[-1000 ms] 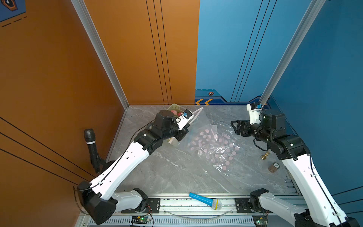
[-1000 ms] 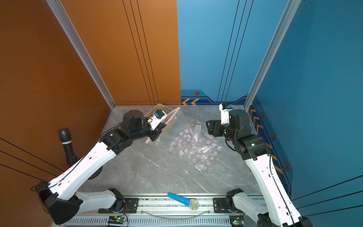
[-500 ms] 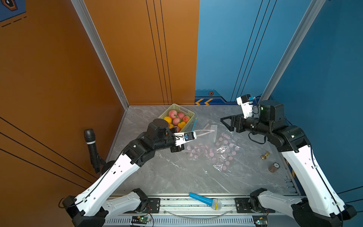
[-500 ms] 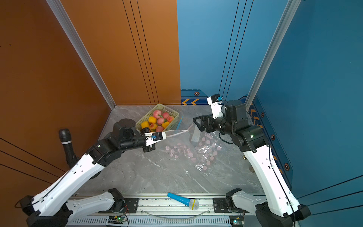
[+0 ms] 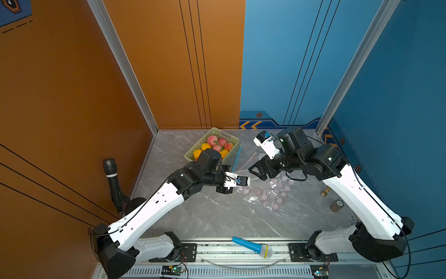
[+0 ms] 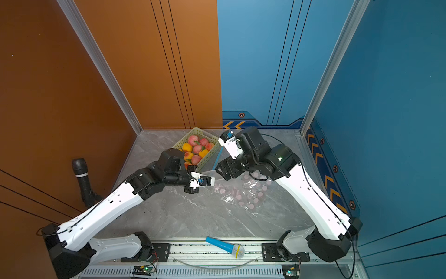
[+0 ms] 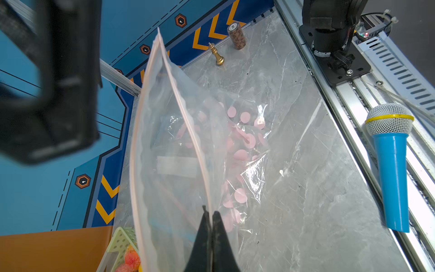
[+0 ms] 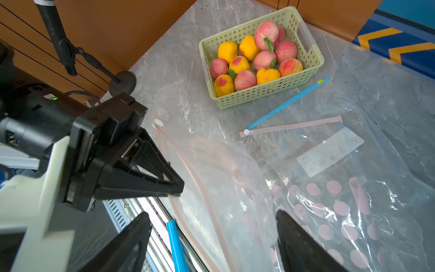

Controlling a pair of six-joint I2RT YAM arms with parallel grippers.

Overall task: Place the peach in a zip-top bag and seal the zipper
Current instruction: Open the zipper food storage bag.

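Your left pincer (image 7: 210, 217) is pressed fully together on one pink zipper lip of the zip-top bag (image 7: 169, 146). It lifts that edge off the surface (image 5: 205, 217), so the bag's mouth stands parted, with the other lip curving away from it. The pink-dotted body of the bag trails down onto the surface on the side of the basket (image 8: 263, 95) that faces the robot, near the basket but not touching it. Your right pincer (image 8: 211, 213) hangs over the raised mouth, also on the robot-facing side of the basket. Its jaws are spread wide and it has hold of nothing. The peaches (image 8: 266, 31), pink ones and yellow-orange ones, sit piled inside the basket. From the basket's near wall, a blue zipper strip (image 8: 287, 103) of a second flat bag lies just beside it. A pink zipper strip (image 8: 294, 126) of another lies a little farther out, and both are flat on the surface. A blue toy microphone (image 5: 251, 246) lies well apart from the basket on the rail at the robot's edge. A black microphone (image 5: 111, 174) stands on its stand off the basket's orange-wall side. A gold chess piece (image 7: 217, 55) and a brown cylinder (image 7: 236, 35) stand upright together, far from the basket by the blue wall.
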